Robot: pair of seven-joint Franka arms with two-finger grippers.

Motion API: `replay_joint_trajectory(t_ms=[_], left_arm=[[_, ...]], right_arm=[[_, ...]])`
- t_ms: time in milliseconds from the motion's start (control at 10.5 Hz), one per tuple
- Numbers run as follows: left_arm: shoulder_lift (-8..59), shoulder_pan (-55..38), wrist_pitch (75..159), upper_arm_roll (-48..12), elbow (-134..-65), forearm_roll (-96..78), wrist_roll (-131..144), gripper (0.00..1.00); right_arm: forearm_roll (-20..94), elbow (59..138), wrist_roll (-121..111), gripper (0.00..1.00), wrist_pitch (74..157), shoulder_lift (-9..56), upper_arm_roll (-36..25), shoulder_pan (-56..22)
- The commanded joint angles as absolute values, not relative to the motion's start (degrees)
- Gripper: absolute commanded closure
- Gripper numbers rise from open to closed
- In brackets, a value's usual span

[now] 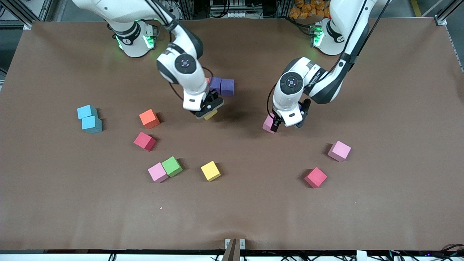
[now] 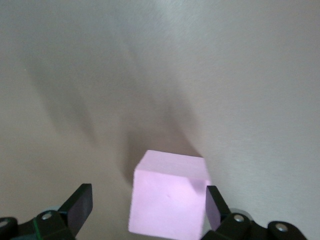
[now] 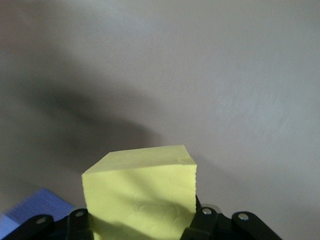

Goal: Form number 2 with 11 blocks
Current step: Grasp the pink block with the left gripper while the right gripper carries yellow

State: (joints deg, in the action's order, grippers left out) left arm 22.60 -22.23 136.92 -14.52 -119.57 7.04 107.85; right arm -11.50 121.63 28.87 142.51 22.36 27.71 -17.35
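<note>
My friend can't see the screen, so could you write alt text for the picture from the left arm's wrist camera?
A pink foam cube sits on the plain brown table between the open jaws of the left gripper. One dark finger stands well clear of the cube, while the other looks right beside it. The cube's shadow falls on the table next to it.

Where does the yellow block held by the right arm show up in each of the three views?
Front view: yellow block in the right gripper, above the table, near the purple blocks.
Right wrist view: the block fills the lower middle, between the jaws.
Left wrist view: not in it.
Shared landmark: a purple block at the right wrist picture's corner.
</note>
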Motion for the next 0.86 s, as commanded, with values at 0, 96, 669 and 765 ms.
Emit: replay_joint_trajectory(t_ms=[0,96,669,765], left_arm=[[23.19,-20.75,141.39,-15.29,-120.85,8.26,107.67,0.00],[23.73,-20.74,142.98,-15.21,-120.76,8.26,108.01,0.00],[27.42,-21.45,146.42,-14.94,-119.97,10.09,108.19,0.00],[27.77,-21.53,146.51,-14.94,-119.88,10.80,108.19,0.00]], right_arm=[[-11.34,119.54,50.29,0.90,142.12,23.99,27.33,-20.38],[-11.25,117.97,54.36,0.90,141.86,24.69,27.33,-20.30],[-14.31,113.73,67.85,0.90,142.04,29.62,26.28,-24.61],[-14.50,113.73,69.42,0.90,141.86,29.79,26.28,-25.22]])
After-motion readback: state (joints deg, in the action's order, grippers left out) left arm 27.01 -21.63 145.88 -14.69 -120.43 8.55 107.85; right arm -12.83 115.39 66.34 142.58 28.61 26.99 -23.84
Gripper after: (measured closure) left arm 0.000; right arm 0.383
